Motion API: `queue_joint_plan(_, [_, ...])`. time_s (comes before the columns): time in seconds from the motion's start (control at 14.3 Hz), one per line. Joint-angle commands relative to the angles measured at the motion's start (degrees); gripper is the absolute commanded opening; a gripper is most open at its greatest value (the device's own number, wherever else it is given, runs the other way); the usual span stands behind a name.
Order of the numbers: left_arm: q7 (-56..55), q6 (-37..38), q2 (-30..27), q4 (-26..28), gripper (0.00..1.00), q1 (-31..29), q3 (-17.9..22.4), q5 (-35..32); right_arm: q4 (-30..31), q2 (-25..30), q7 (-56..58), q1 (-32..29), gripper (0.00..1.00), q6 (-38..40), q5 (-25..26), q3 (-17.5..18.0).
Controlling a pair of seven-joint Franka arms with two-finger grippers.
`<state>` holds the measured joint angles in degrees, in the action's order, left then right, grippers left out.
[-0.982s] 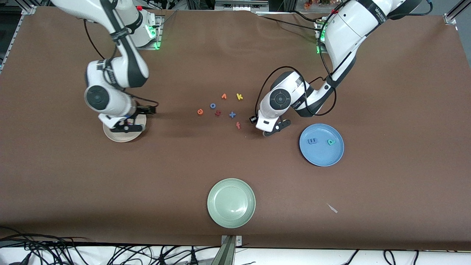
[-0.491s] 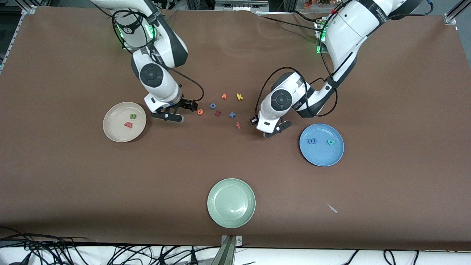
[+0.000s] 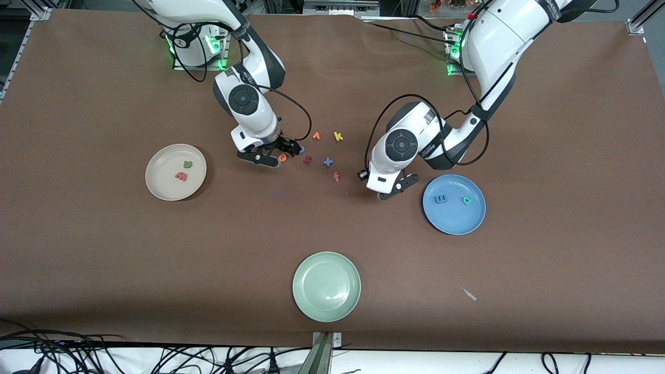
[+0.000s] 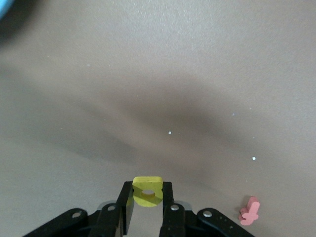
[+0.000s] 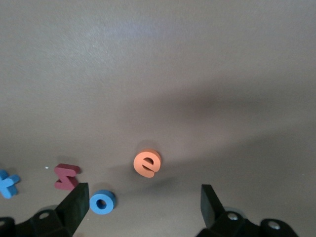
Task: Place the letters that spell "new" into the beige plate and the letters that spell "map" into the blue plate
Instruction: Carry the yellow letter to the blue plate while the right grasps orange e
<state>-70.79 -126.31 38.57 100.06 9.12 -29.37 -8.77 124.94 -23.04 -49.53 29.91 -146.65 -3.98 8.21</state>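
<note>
The beige plate lies toward the right arm's end of the table and holds the green n and the pink-red w. The blue plate lies toward the left arm's end and holds the blue m and the teal p. The pale green plate sits nearer the front camera than the beige plate, with nothing in it.

The right gripper hangs low over the orange e, which lies on the table between the beige plate and the blue plate; its fingers are spread wide to either side of the letter, not touching it. The left gripper is up over the bare table just beside the blue plate, its jaws clamped together on the yellow a.
</note>
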Motion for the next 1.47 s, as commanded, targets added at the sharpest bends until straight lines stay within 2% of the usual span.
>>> queue_joint_plan(0.0, [2.1,2.4,-0.9,-1.0,0.00,0.3,0.5,-0.7,0.8,-0.5,-0.7,0.1,1.00,-2.4,-0.4,-0.1])
queue_joint_plan(0.21, [2.8,4.7,-0.9,-1.2,0.02,0.1,0.5,-0.7,3.4,-1.2,-0.1,0.2,1.00,-6.0,-0.3,-0.1])
queue_joint_plan(0.49, [3.0,8.0,-0.5,-6.2,0.02,0.2,0.5,-0.8,3.3,-2.0,0.3,0.1,0.99,-6.9,-0.2,-0.1])
queue_joint_plan(0.77, [7.4,19.8,-0.8,-14.3,0.02,-1.6,0.4,-0.5,3.1,-3.0,1.4,0.1,0.94,-8.6,0.5,-0.2])
queue_joint_plan(0.98, [16.4,22.5,-0.9,-15.0,0.04,-5.8,0.4,-0.7,3.1,-3.4,1.7,0.1,0.87,-9.1,0.5,-0.2])
queue_joint_plan(1.19, [25.6,25.2,-0.6,-14.2,0.04,-11.6,0.5,-0.7,3.2,-3.4,2.9,0.1,0.67,-9.2,0.6,-0.2])
queue_joint_plan(1.4, [31.0,25.0,0.3,-12.7,0.05,-14.1,1.4,-3.1,3.2,-3.4,3.0,0.1,0.60,-9.2,0.6,-0.2])
